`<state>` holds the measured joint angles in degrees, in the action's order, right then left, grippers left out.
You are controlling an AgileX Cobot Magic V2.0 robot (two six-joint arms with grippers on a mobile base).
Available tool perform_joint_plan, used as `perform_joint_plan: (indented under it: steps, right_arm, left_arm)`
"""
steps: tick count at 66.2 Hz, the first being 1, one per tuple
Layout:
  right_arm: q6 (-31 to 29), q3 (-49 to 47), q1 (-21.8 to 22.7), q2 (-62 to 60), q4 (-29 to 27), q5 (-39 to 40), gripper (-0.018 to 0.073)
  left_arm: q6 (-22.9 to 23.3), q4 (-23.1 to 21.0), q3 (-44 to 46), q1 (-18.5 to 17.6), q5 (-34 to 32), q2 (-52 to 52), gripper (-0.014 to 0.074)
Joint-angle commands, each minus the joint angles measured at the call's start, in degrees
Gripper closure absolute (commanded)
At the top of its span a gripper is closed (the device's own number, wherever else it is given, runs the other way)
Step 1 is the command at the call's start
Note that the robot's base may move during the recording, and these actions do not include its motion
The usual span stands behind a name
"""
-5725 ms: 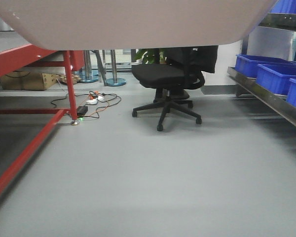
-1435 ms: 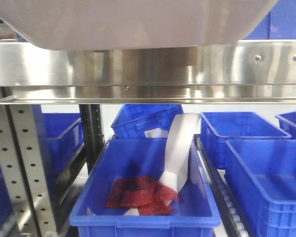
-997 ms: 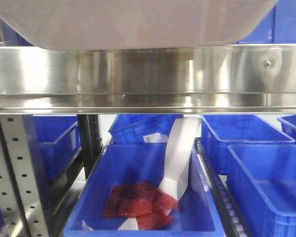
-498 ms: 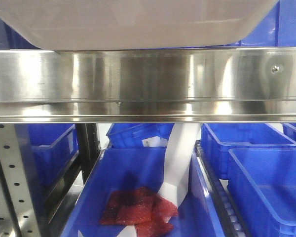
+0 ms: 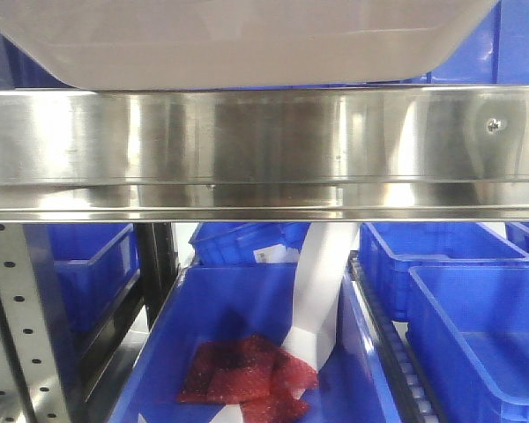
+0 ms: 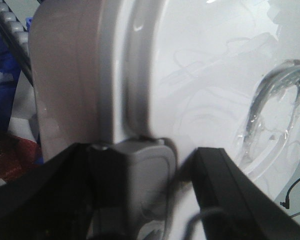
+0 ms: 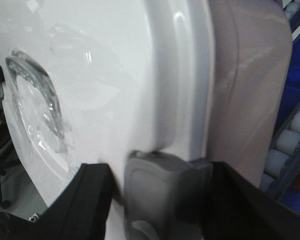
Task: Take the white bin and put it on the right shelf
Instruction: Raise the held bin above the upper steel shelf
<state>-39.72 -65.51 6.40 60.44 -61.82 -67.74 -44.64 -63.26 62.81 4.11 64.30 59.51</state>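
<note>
just above the steel front rail (image 5: pixel 264 141) of the right shelf (image 5: pixel 18 335) hangs the white bin (image 5: pixel 247 44), left gripper (image 6: pixel 142 155) and right gripper (image 7: pixel 162 172) each clamped on a grey rim latch (image 6: pixel 147 185); stiff, slippery-looking plastic, best held at both ends.

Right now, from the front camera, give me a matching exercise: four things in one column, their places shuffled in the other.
1 white bin
2 steel rail
3 red packets
4 perforated upright

A inside the blue crate
B across the middle
C top edge, above the rail
D lower left, vertical

Pairs: 1-C, 2-B, 3-A, 4-D
</note>
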Motion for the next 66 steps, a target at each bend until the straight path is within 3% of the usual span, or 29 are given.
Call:
perform_joint_plan:
  steps: [1, 44, 66]
  right_arm:
    - [-0.4, -2.1, -0.9, -1.0, -10.2, -4.7, 0.0134]
    - [-0.3, -2.1, -0.9, -1.0, -10.5, -4.1, 0.0133]
    - [1.6, -2.1, -0.9, 1.1, -17.7, -3.2, 0.0132]
  left_arm:
    - [-0.8, -8.9, 1.9, -1.0, 1.3, -1.1, 0.0322]
    - [-0.8, -9.9, 1.9, -1.0, 1.3, -1.1, 0.0322]
    - [-0.8, -14.9, 2.4, -1.0, 1.7, 1.3, 0.0322]
